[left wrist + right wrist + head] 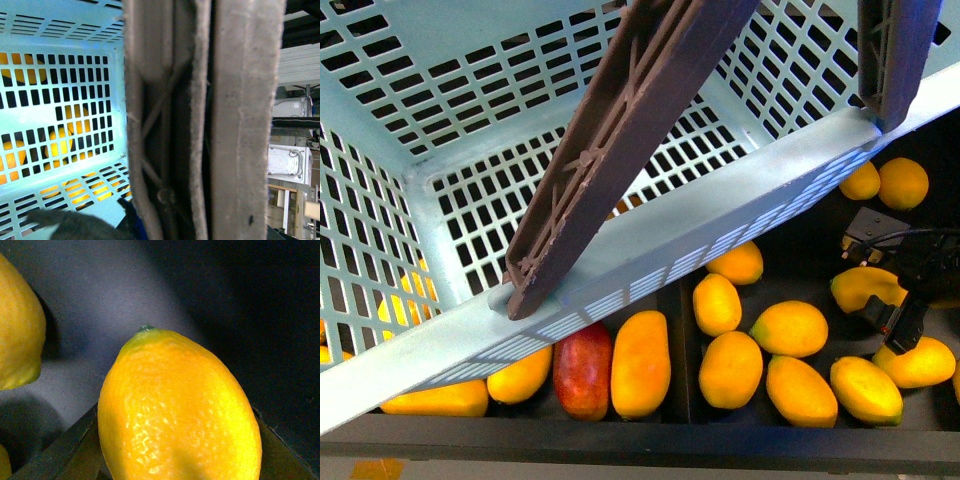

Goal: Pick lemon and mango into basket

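A dark, divided tray [678,300] carries crowded yellow fruit. The left wrist view glimpses a cluttered room with a white appliance [289,165] past the basket.

The right hand [898,305], at the tray's right side, pinches the lemon [865,285]. In its wrist view the lemon fills the gap, with a dark finger [65,452] against each flank.

The mango [640,362] lies well left of that hand, touching a red-blushed mango [583,370], just under the basket's rim [720,225].

The tilted teal basket overhangs the tray's left half, and its brown handle [620,130] crosses its opening. That handle fills the left wrist view. Whether the left hand is spread or closed cannot be told.

Neighbouring fruit [788,328] lie close around the lemon.
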